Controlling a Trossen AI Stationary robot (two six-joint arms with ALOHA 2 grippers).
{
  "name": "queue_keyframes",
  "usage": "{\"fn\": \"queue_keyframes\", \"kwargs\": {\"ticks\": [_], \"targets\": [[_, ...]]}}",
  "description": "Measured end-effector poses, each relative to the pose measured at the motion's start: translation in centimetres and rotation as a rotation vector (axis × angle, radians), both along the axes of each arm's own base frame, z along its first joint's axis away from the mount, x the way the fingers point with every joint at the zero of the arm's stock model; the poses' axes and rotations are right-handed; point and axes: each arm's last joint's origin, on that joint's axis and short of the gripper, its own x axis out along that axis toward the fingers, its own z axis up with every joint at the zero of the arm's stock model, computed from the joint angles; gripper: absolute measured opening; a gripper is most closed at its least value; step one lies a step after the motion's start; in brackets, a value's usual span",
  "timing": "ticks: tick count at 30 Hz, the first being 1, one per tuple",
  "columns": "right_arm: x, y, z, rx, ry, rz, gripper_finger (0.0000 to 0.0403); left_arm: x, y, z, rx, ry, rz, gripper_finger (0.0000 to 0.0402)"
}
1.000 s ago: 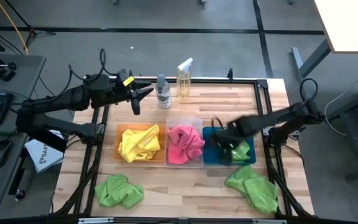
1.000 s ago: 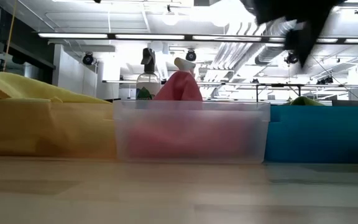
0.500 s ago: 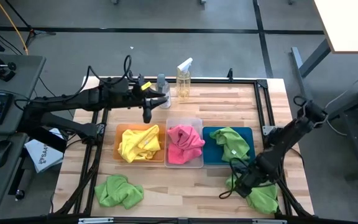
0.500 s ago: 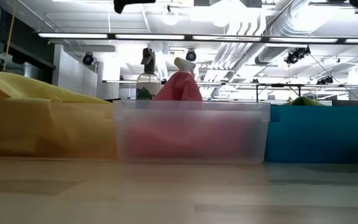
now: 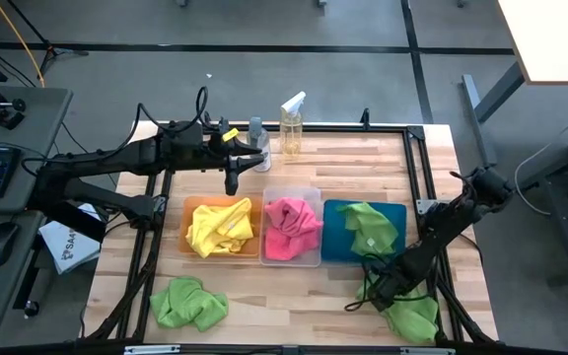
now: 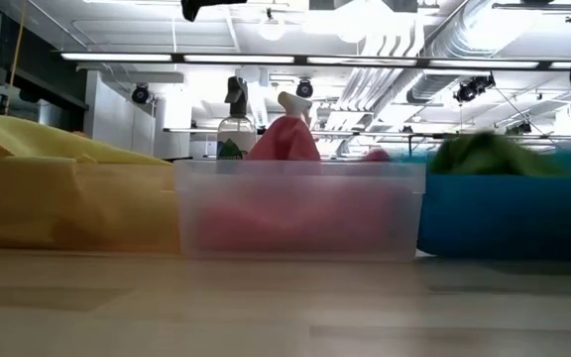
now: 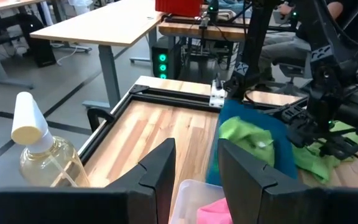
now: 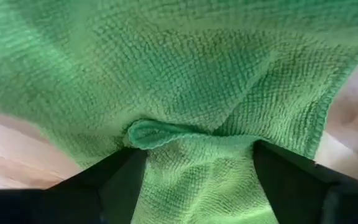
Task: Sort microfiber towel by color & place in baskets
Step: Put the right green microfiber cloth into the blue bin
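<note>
Towels remaining: we count two loose green cloths, one at 7 o'clock (image 5: 187, 301), one at 5 o'clock (image 5: 412, 314), where our right gripper (image 5: 381, 291) straddles the fabric with fingers spread. Yellow (image 5: 221, 225), pink (image 5: 292, 229) and green (image 5: 371, 227) towels already fill the three bins. Our left gripper (image 5: 233, 176) waits at 11 o'clock, fingers parted.

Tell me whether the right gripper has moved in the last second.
Yes. The right gripper was over the teal bin a second ago; now it is off the bin, toward the table's near edge, down on the green towel lying on the table.
</note>
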Motion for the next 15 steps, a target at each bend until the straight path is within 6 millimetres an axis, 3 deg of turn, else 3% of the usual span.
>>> {"fn": "queue_keyframes", "kwargs": {"ticks": [3, 8, 9, 13, 15], "targets": [[0.1, 0.2, 0.0, 0.022, 0.012, 0.015, 0.0239, 0.0, 0.0, 0.0, 0.000, -0.001, 0.000, 0.0108], [0.7, 0.9, 1.2, 0.052, -0.053, 0.092, 0.0037, -0.2, 0.0, 0.3, 0.040, -0.011, -0.003, 0.0108], [0.9, 1.1, 1.7, 0.063, -0.072, 0.106, 0.0024, -0.2, 0.0, 0.4, 0.047, -0.017, -0.001, 0.0108], [1.4, 1.5, 3.8, 0.067, -0.118, 0.130, 0.0038, -0.6, 0.2, 1.0, 0.070, -0.057, 0.008, 0.0108], [1.7, 1.7, 5.2, 0.070, -0.156, 0.156, 0.0021, -0.9, 0.3, 1.3, 0.074, -0.078, 0.017, 0.0108]]}}
